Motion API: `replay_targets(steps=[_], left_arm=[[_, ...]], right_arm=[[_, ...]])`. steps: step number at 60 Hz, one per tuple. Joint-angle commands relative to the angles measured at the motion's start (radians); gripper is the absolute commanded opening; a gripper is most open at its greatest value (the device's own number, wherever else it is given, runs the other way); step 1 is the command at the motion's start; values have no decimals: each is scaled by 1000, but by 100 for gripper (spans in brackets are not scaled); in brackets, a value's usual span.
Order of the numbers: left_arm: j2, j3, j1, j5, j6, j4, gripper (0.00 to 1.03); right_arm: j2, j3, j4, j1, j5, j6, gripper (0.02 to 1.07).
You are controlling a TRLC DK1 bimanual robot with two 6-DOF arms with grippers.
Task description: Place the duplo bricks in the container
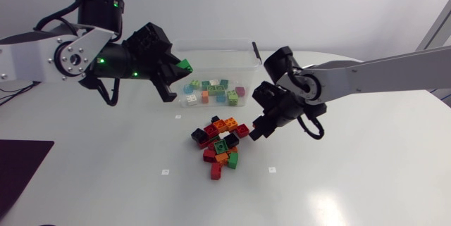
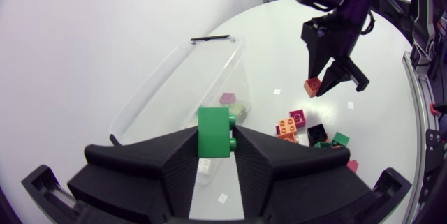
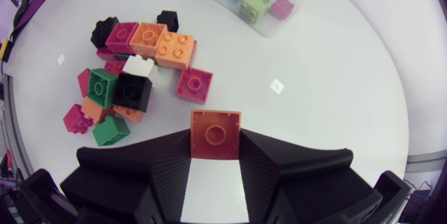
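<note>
Left end effector grips a green brick at the container's 9 o'clock rim; right end effector grips an orange brick at the pile's 3 o'clock.

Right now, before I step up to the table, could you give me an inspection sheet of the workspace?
Surface: white table, dry and unmarked apart from the clutter noted below.
Job's things: clear container holding several bricks; loose pile of bricks on the table in front of it.
Clutter: small square markers on the table.
Grippers: left tool shut on a green brick, above the container's end nearest the left arm; right tool shut on an orange brick, beside the pile.
Cables: a black cable loop at the left wrist and at the right wrist.
Surroundings: a metal frame beyond the table's edge.
</note>
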Motion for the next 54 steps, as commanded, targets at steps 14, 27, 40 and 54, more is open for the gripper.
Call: replay_targets(steps=[14,27,40,54], left_arm=[[195,199,32,-26,-120,65,30],[324,342,18,-56,-149,59,31],[441,492,13,-59,-167,7,31],[504,569,7,-90,-176,-7,77]], right_arm=[[-90,41,-37,-24,-11,-27,30],[-121,93,-48,-23,-16,-33,30],[-133,152,-36,-23,-25,-35,30],[-101,259,-14,-23,-54,-33,30]])
